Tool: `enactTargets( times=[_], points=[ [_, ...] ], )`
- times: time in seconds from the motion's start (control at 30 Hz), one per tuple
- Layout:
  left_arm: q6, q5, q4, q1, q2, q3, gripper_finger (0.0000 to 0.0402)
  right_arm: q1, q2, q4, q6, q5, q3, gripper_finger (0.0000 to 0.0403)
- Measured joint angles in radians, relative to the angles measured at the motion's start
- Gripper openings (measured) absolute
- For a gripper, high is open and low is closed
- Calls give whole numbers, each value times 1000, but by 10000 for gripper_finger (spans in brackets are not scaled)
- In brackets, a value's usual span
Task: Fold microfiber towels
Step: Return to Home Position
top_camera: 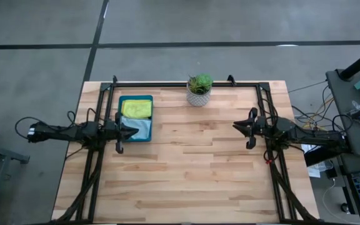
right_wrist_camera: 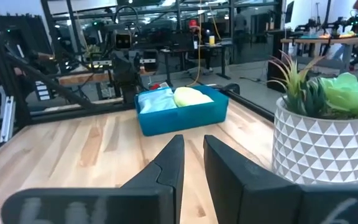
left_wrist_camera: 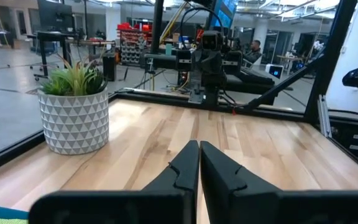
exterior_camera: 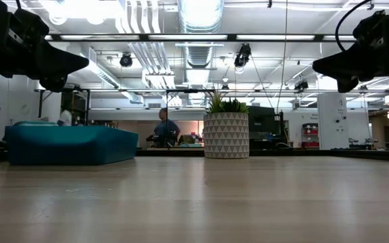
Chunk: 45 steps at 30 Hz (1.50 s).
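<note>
Scene: We look down on a pale wooden plank counter (top_camera: 199,175), with both dark arms at its sides and nothing in either grip.
Towels: A folded yellow microfiber towel (top_camera: 136,108) and a folded light blue microfiber towel (top_camera: 144,130) lie side by side in the rigid dark teal plastic tray (top_camera: 135,97) on the counter's left. We see no cloth on the bare wood (whether others lie beneath those two, we cannot tell).
Left side: The left end effector (left_wrist_camera: 199,146) is clenched on nothing, fingers pressed together, and hangs above the blue-towel end of the tray.
Right side: The right end effector (right_wrist_camera: 192,142) is empty, its fingers parted by a narrow gap. It is raised near the counter's right edge, well apart from the tray.
Backdrop: A white triangle-patterned pot with a green plant (top_camera: 199,94) stands at the far edge.
Handling: We judge the cloths light, limp and grippy rather than slippery. One would sag from a single pinch, so a corner or hem is the place to take hold.
Progress: By our reading, the folding looks all but finished.
</note>
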Motion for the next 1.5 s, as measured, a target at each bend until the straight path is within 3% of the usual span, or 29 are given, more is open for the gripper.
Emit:
enactTargets(
  times=[1.5],
  points=[
    [-1,0,18,0,16,-2,0,0,1,3,0,4,-1,54]
  ],
)
